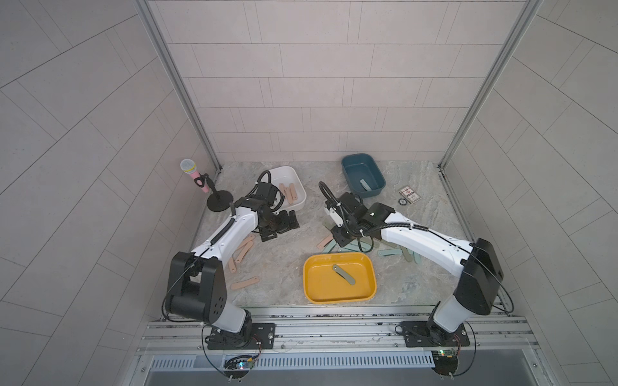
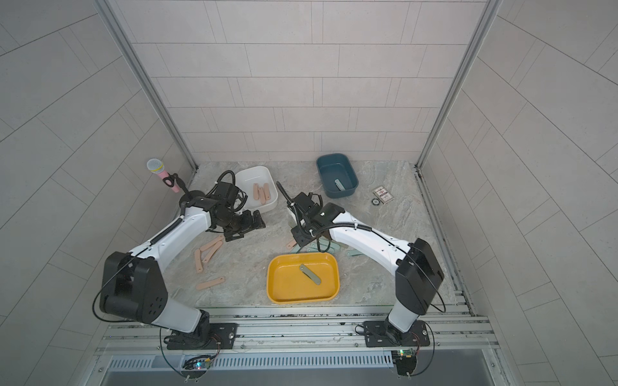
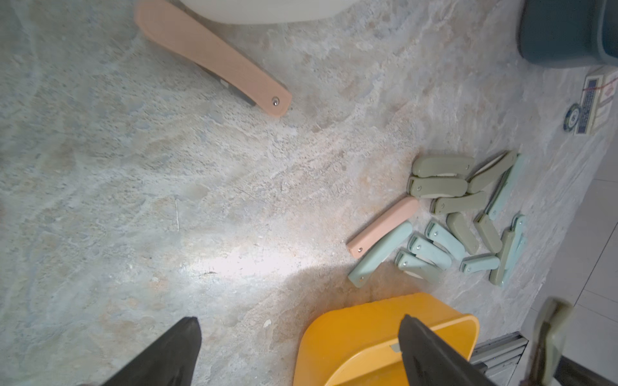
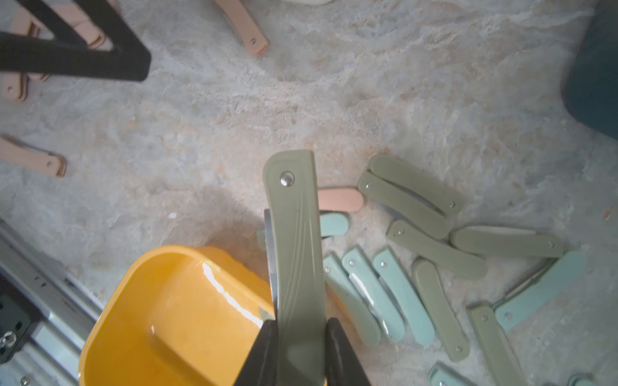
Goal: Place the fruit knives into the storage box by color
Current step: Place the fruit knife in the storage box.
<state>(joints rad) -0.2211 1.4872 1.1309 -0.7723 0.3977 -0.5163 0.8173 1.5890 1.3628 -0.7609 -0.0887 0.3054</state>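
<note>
My right gripper (image 4: 301, 337) is shut on an olive-green fruit knife (image 4: 294, 250), held above the near edge of the green and teal pile (image 1: 391, 251) beside the yellow box (image 1: 309, 267). That box holds one olive knife (image 1: 342, 274). The blue box (image 1: 347, 163) holds a teal knife (image 1: 365, 184). The white box (image 1: 297, 177) holds pink knives (image 1: 288, 194). My left gripper (image 1: 281, 230) stands open and empty in front of the white box, to the right of several loose pink knives (image 1: 243, 251). One pink knife (image 3: 381, 227) lies at the edge of the pile.
A pink microphone on a black stand (image 1: 194, 173) stands at the back left. A small card box (image 1: 409, 194) and a round token (image 1: 402, 201) lie at the back right. An aluminium rail (image 1: 334, 320) runs along the front edge.
</note>
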